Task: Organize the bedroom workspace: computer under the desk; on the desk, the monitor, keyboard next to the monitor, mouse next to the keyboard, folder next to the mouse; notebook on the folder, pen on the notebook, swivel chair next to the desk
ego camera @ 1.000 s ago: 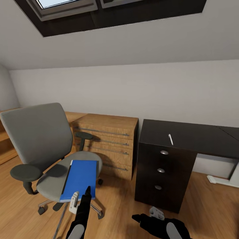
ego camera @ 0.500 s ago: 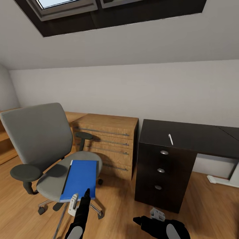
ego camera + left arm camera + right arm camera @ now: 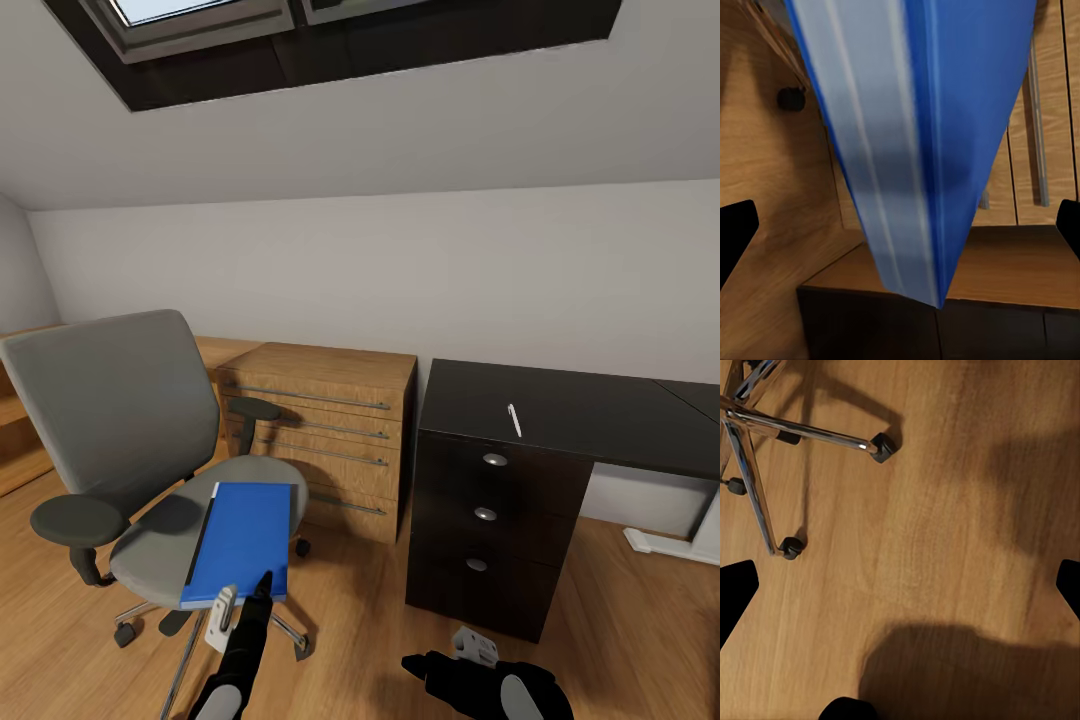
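Note:
A blue folder (image 3: 243, 540) lies flat on the seat of the grey swivel chair (image 3: 110, 410). My left gripper (image 3: 243, 598) hovers open at the folder's near edge. In the left wrist view the folder (image 3: 945, 135) looms close between the spread fingertips (image 3: 735, 236). A white pen (image 3: 514, 420) rests on the dark desk (image 3: 600, 410) at the right. My right gripper (image 3: 440, 665) hangs open low over the floor in front of the desk's drawers, with nothing in it. Monitor, keyboard, mouse, notebook and computer are out of view.
A wooden chest of drawers (image 3: 325, 430) stands against the wall between chair and desk. The chair's chrome legs and castors (image 3: 765, 442) spread over the wooden floor (image 3: 945, 547). A white object (image 3: 665, 543) lies on the floor under the desk at the far right.
My left gripper has dropped back slightly toward me from the folder's near edge. The right gripper has barely shifted; chair, folder and pen have stayed put.

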Controlling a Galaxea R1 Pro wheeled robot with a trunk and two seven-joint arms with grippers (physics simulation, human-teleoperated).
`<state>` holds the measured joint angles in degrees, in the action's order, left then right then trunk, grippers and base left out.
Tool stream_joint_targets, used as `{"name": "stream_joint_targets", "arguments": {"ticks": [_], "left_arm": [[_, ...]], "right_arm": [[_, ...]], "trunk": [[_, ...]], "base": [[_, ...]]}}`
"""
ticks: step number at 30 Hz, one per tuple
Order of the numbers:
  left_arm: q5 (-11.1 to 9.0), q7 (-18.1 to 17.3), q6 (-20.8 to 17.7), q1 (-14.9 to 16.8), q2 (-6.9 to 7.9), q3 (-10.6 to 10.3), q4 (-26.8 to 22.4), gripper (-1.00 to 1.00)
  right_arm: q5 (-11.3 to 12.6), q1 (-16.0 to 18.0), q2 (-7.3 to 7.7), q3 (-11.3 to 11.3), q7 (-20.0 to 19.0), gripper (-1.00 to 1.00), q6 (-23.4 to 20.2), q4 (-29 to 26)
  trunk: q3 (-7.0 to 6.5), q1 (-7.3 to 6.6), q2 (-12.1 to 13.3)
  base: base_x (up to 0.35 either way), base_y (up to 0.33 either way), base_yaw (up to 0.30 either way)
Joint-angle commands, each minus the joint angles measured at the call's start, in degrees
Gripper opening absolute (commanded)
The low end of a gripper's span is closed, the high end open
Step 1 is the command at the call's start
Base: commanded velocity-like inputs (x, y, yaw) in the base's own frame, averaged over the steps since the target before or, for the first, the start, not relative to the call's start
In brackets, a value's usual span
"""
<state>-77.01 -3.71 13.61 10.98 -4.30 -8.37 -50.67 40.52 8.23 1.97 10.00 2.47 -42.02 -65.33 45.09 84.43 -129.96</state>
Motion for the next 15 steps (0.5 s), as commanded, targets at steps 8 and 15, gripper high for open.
{"name": "stream_joint_targets", "arguments": {"ticks": [8,15], "left_arm": [[-0.6,-1.1,0.2,0.3,0.09,-0.2,1.0,1.00],[-0.4,-1.3,0.4,0.3,0.10,-0.2,1.1,1.00]], "right_arm": [[0.3,0.0,0.05,0.1,0.3,1.00,-0.2,-0.1],[0.3,0.0,0.05,0.1,0.3,1.00,-0.2,-0.1]], "trunk": [[0.06,-0.01,0.0],[0.06,-0.01,0.0]], "base": [[0.000,0.000,0.000],[0.076,0.000,0.000]]}}
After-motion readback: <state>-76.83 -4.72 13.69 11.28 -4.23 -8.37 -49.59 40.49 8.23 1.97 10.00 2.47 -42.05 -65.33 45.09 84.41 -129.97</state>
